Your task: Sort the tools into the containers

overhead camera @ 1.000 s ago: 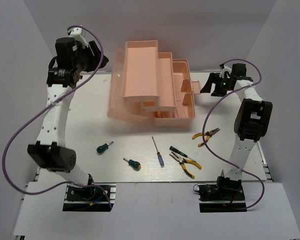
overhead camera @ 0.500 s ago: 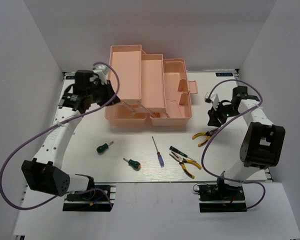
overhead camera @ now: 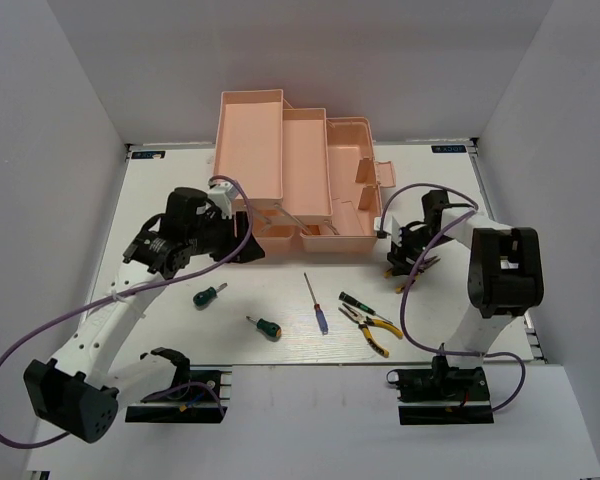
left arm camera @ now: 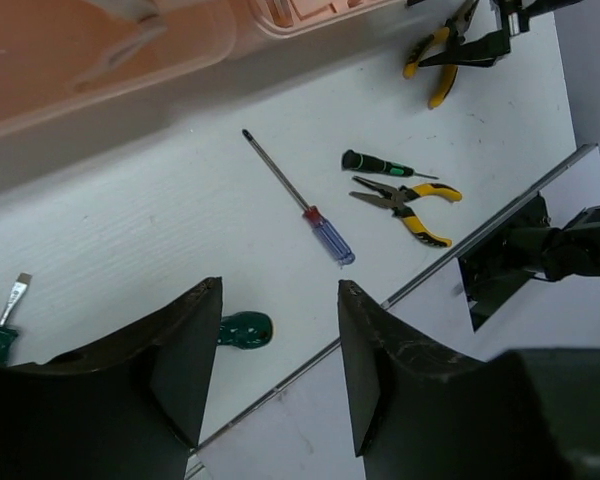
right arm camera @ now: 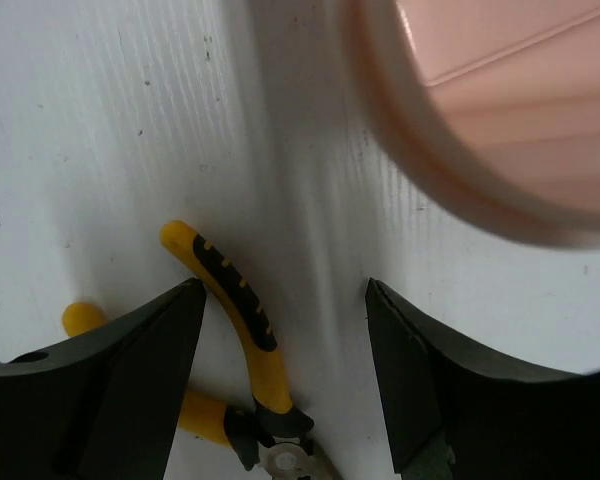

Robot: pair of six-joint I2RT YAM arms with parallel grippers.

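The salmon-pink toolbox [overhead camera: 300,170] stands open at the back with its trays folded out. My right gripper [overhead camera: 400,256] is open and low over one pair of yellow-handled pliers [overhead camera: 414,272]; in the right wrist view one pliers handle [right arm camera: 235,320] lies between my open fingers [right arm camera: 283,290]. My left gripper [overhead camera: 242,246] is open and empty in front of the toolbox's left corner. Two green-handled screwdrivers [overhead camera: 209,295] [overhead camera: 264,326], the blue-handled screwdriver [overhead camera: 316,305], the black-green screwdriver [overhead camera: 358,300] and the second pliers [overhead camera: 372,328] lie on the table.
The left wrist view [left arm camera: 280,290] shows the toolbox wall [left arm camera: 100,60], the blue screwdriver [left arm camera: 300,205], the black-green one [left arm camera: 380,165], the near pliers [left arm camera: 405,200], a green handle [left arm camera: 245,328] and the table's front edge. The toolbox corner [right arm camera: 500,120] is close to my right gripper.
Both arms have swung down from high beside the toolbox. The right gripper now sits over the pliers; the left is in front of the toolbox. The toolbox shifted a second ago and stands still.
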